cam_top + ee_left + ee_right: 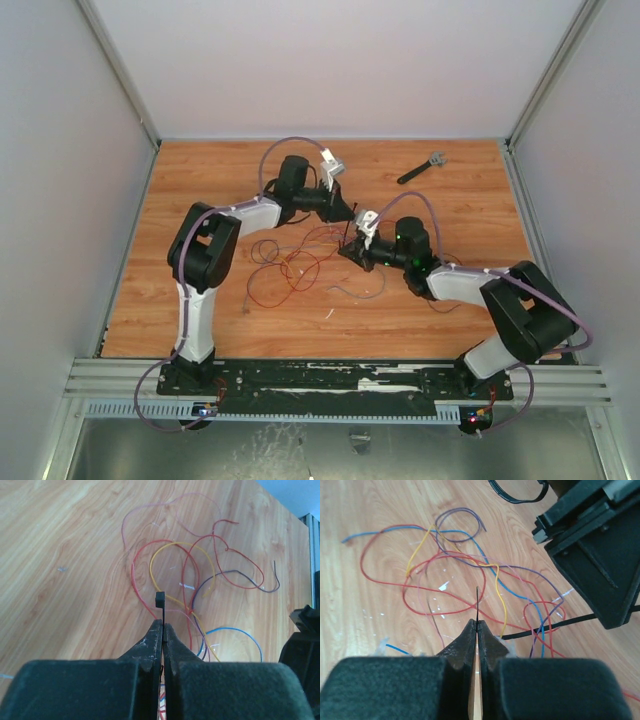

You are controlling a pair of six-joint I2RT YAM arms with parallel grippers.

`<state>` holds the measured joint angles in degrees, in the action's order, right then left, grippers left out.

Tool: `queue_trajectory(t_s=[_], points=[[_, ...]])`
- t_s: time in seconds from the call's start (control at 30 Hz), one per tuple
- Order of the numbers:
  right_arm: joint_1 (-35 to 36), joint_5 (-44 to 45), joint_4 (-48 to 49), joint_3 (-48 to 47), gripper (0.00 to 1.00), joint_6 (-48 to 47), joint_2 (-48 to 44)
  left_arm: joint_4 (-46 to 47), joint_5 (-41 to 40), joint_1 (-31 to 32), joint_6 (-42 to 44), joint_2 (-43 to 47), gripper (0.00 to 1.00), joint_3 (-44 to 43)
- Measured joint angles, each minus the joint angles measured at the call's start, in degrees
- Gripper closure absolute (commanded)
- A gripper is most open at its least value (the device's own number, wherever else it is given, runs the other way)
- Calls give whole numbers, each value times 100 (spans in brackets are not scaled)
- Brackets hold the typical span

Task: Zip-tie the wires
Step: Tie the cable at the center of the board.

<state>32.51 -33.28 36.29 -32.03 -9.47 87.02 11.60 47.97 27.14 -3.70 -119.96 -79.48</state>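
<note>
The wires (292, 266) lie in a loose tangle on the wooden table, mostly red with yellow, blue and purple strands; they also show in the left wrist view (200, 575) and the right wrist view (445, 575). My left gripper (162, 626) is shut on the zip tie (159, 600) just below its square black head, held upright above the wires. My right gripper (477, 625) is shut on the thin pointed tail (477, 602). A black strip (560, 621) runs across the wires toward the left gripper (590, 550). In the top view the two grippers (349, 214) (350, 248) sit close together.
A short black tool with a grey head (422, 167) lies at the back right of the table (200, 180). White walls enclose the table on three sides. A metal rail (340, 378) carries both arm bases at the near edge.
</note>
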Motion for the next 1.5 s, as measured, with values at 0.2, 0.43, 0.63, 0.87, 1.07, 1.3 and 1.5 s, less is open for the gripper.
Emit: queue_trajectory(t_s=[0.2, 0.43, 0.63, 0.87, 1.07, 1.3, 1.5], points=[[-415, -752, 4, -22, 100, 616, -48, 605, -168, 0, 144, 330, 100, 461], [-745, -1410, -367, -310, 100, 914, -50, 1237, -579, 4, 525, 914, 100, 1508], [-778, -1845, -1106, -1097, 100, 903, 111, 2396, -866, 87, 839, 1602, 100, 2568], [-911, -2105, -1945, -1250, 100, 811, 321, 3394, -1189, 264, 1169, 1902, 100, 3259], [-1016, -2229, -2481, -1388, 100, 756, 450, 3877, -1593, 341, 1591, 2129, 100, 3694], [-1043, -2426, -2822, -1609, 100, 664, 516, 4120, -1873, 442, 2310, 2396, 100, 3897], [-1088, -2549, -3285, -1917, 100, 470, 737, 4347, -1943, 564, 3008, 2485, 100, 4179]])
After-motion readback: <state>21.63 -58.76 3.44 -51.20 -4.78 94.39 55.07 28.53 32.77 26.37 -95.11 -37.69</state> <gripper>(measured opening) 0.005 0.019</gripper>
